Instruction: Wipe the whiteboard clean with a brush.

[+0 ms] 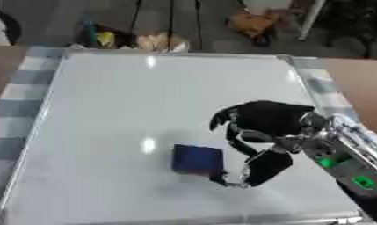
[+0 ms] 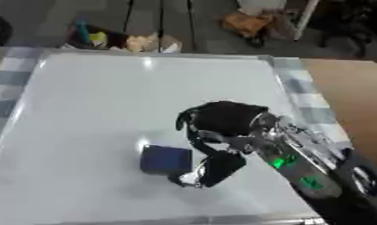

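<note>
The robot's black right hand (image 1: 262, 132), its fingers and thumb open beside a dark blue rectangular eraser block (image 1: 197, 159), hovers above the lower middle of the large white, silver-framed whiteboard (image 1: 129, 96) lying on the table.

The right robot hand (image 1: 260, 132) is blurring, so whether its fingers are touching the blue eraser (image 1: 197, 159) is not clear. Its forearm (image 2: 314, 176) is running off the near right corner. The whiteboard (image 1: 145, 110) near edge is getting cut by the frame. The clutter (image 1: 137, 40) beyond the far edge includes stand legs and bags.
</note>
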`<state>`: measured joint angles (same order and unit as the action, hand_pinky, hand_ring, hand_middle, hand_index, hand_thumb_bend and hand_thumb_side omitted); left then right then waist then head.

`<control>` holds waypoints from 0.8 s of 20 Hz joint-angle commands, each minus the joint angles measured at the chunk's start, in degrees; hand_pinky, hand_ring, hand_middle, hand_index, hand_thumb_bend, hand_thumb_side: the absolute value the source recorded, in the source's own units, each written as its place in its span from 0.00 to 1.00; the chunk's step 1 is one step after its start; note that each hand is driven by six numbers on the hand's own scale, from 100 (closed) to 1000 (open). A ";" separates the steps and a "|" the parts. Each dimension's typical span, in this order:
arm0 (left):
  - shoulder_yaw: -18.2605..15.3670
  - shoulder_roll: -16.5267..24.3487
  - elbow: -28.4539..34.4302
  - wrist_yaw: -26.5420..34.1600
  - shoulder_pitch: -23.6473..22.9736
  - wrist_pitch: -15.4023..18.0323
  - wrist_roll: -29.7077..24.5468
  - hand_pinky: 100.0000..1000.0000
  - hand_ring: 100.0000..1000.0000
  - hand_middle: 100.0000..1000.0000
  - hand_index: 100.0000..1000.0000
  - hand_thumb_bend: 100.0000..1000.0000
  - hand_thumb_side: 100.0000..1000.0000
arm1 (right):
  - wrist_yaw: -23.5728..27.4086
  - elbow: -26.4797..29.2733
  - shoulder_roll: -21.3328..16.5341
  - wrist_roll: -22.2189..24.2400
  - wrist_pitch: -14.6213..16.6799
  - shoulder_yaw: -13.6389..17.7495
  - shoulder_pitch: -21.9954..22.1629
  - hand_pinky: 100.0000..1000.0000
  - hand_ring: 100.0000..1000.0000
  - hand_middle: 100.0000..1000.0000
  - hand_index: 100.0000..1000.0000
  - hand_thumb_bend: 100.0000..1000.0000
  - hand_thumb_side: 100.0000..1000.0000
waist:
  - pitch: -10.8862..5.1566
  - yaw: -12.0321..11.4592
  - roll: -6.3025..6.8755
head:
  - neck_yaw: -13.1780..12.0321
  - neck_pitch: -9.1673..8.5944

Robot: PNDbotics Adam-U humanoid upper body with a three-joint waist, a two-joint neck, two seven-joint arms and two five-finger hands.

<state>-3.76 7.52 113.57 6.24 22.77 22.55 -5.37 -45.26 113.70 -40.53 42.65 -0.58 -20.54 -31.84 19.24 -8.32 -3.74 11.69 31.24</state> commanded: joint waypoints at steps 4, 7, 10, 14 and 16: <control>0.28 0.23 1.02 0.19 0.50 -0.04 -0.38 0.31 0.66 0.53 0.48 0.07 0.96 | -0.18 0.89 -0.55 0.13 -0.42 0.02 -1.03 0.79 0.83 0.80 0.13 0.29 0.80 | -0.88 -0.18 0.05 | 0.34 -0.03; 0.31 0.25 1.02 0.22 0.56 -0.01 -0.44 0.31 0.66 0.53 0.48 0.07 0.96 | -0.76 0.89 -0.33 0.47 -1.08 -0.34 -1.13 0.79 0.82 0.79 0.13 0.27 0.79 | -0.80 -0.38 0.00 | 0.43 0.05; 0.38 0.22 1.02 0.22 0.56 -0.04 -0.57 0.31 0.66 0.53 0.48 0.07 0.96 | -1.33 0.89 -0.15 0.54 -1.76 -0.77 -1.20 0.79 0.82 0.79 0.13 0.27 0.78 | -0.73 -0.60 -0.07 | 0.54 0.06; 0.44 0.16 1.02 0.29 0.63 -0.02 -0.69 0.31 0.66 0.53 0.47 0.07 0.96 | -1.79 0.89 0.00 0.71 -2.64 -1.25 -1.11 0.78 0.80 0.77 0.12 0.29 0.71 | -0.61 -0.89 -0.08 | 0.66 -0.10; 0.46 0.12 1.02 0.31 0.63 -0.01 -0.76 0.31 0.66 0.53 0.47 0.07 0.96 | -1.89 0.89 0.13 0.83 -3.05 -1.46 -1.09 0.78 0.80 0.77 0.12 0.28 0.71 | -0.51 -0.98 -0.04 | 0.73 -0.16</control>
<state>-3.42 7.49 113.57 6.32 22.77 22.51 -5.85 -46.68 113.70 -39.63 43.53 -3.26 -22.31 -32.27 19.73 -9.28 -4.02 12.24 31.23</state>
